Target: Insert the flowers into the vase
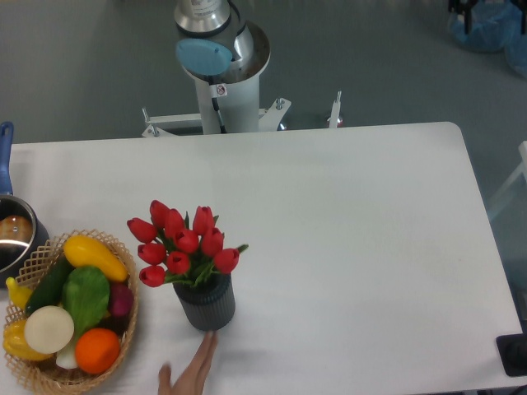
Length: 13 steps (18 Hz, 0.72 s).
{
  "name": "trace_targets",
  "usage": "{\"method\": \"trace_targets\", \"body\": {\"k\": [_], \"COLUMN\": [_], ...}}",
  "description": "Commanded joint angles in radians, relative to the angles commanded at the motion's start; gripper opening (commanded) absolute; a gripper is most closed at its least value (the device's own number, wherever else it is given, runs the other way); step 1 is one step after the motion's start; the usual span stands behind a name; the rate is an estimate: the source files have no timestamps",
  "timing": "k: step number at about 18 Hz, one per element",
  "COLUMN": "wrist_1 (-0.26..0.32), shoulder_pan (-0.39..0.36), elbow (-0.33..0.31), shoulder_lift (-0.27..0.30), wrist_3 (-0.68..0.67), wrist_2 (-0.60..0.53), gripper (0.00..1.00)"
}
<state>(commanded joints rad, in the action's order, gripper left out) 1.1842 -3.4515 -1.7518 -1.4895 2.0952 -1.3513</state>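
The flowers, a bunch of red tulip buds with green leaves, stand upright in the vase, a short dark grey ribbed cylinder at the front left of the white table. The stems are hidden inside the vase. The arm's base column shows behind the table's far edge. The gripper is partly in view at the top right.
A person's hand lies on the table just in front of the vase, fingertips close to its base. A wicker basket of vegetables sits at the front left. A steel pot with a blue handle is at the left edge.
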Motion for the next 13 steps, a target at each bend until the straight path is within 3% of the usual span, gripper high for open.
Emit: {"method": "trace_targets", "body": {"k": [13], "wrist_1": [0.015], "shoulder_pan": [0.002], "elbow": [-0.003], "shoulder_lift": [0.012], "wrist_3": [0.005], "wrist_2": [0.001], "gripper": [1.00]}}
